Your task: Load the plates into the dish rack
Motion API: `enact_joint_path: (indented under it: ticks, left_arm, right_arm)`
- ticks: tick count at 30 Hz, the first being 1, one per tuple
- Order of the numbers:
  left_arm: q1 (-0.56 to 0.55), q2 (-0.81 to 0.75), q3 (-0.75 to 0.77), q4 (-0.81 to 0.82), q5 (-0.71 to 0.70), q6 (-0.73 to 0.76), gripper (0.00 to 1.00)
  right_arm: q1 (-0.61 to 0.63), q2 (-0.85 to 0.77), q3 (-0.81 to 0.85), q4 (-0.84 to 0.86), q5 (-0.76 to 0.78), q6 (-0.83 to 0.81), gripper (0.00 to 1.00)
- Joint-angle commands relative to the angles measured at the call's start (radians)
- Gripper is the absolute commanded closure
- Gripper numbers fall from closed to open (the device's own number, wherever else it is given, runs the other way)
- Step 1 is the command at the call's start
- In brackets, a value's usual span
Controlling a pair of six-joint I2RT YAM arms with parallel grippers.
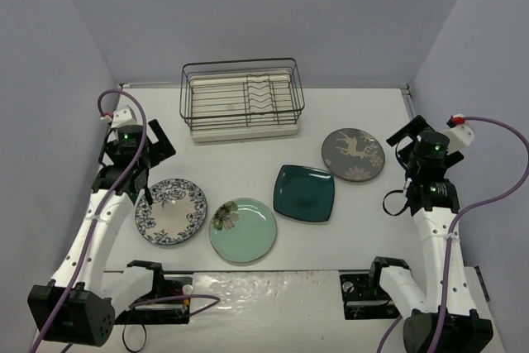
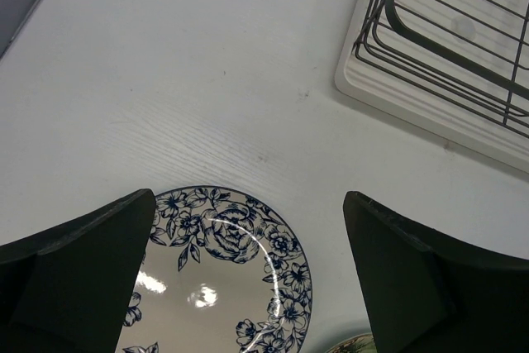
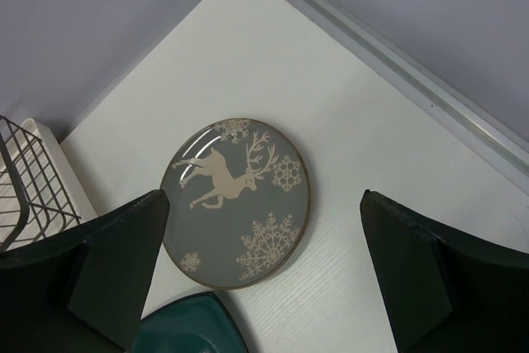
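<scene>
Top view: white, faintly wood-grained table (image 1: 248,163) with a black wire rack (image 1: 242,98) at its far edge. The rack is a rectangular basket on a ribbed cream tray, with wire dividers inside.

All four plates lie flat on the table, nearer than the rack and outside it. From left to right:
- Round white plate (image 1: 171,211), glossy, with a blue floral rim.
- Round mint plate (image 1: 243,230) just beside it, with a flower at its left edge.
- Dark teal plate (image 1: 304,193), square with rounded corners.
- Round grey plate (image 1: 354,155), bearing a pale deer and snowflakes.

Wrist views: the left gripper (image 2: 248,194) hangs over the floral plate's far rim. The right gripper (image 3: 264,196) hangs to the right of the deer plate. Both have their matte black fingers spread wide and hold nothing.
</scene>
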Motion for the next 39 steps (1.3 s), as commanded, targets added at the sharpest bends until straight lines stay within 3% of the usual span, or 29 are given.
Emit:
enact_joint_path:
  ticks: [1, 9, 13, 21, 26, 29, 39]
  left_arm:
    - [0.001, -0.028, -0.011, 0.050, 0.009, 0.042, 0.03]
    - [0.001, -0.052, -0.013, 0.068, 0.010, 0.049, 0.03]
    - [0.000, -0.024, 0.002, 0.138, 0.081, 0.050, 0.03]
    - [0.001, 0.080, 0.056, 0.187, 0.139, 0.057, 0.03]
    - [0.000, 0.128, 0.064, 0.207, 0.153, 0.073, 0.03]
    - [0.001, 0.133, 0.059, 0.211, 0.152, 0.078, 0.03]
    - [0.000, 0.088, 0.016, 0.233, 0.155, 0.083, 0.03]
  right_arm:
    - [0.000, 0.036, -0.032, 0.090, 0.020, 0.030, 0.00]
    - [-0.012, 0.167, -0.023, 0.098, 0.025, 0.063, 0.00]
    - [-0.083, 0.206, -0.037, 0.103, -0.017, 0.074, 0.00]
    - [-0.322, 0.279, -0.166, 0.249, -0.359, 0.068, 0.00]
    - [-0.346, 0.427, -0.187, 0.306, -0.410, 0.053, 0.00]
    - [-0.356, 0.481, -0.217, 0.415, -0.560, 0.072, 0.00]
    - [-0.339, 0.707, -0.261, 0.665, -0.800, 0.151, 0.06]
